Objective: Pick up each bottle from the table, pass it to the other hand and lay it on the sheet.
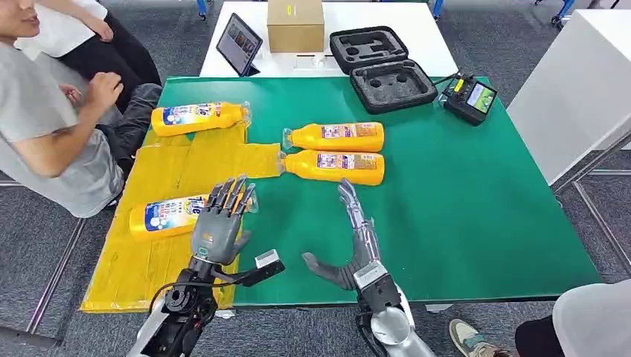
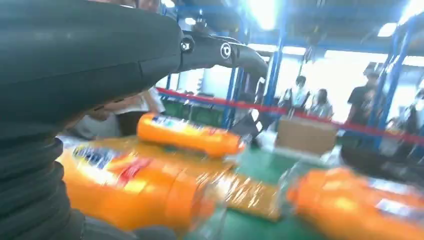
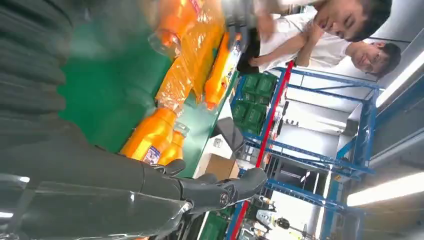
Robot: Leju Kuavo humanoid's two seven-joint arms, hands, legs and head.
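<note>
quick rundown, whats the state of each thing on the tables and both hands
left hand: open, fingers spread above the near bottle
right hand: open, holding nothing
near bottle: lying on the yellow sheet
far-left bottle: lying at the sheet's far edge
two bottles: lying side by side on the green table, caps toward the sheet
black case: open, empty
tablet: propped up, screen on
box: closed

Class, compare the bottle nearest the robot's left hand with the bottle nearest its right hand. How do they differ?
The left-side bottle lies on the yellow sheet; the right-side bottle lies on the green table, only its cap end reaching the sheet. The first shows a blue-and-white label, the second a pale one. Both are orange, lying flat, unheld.
</note>
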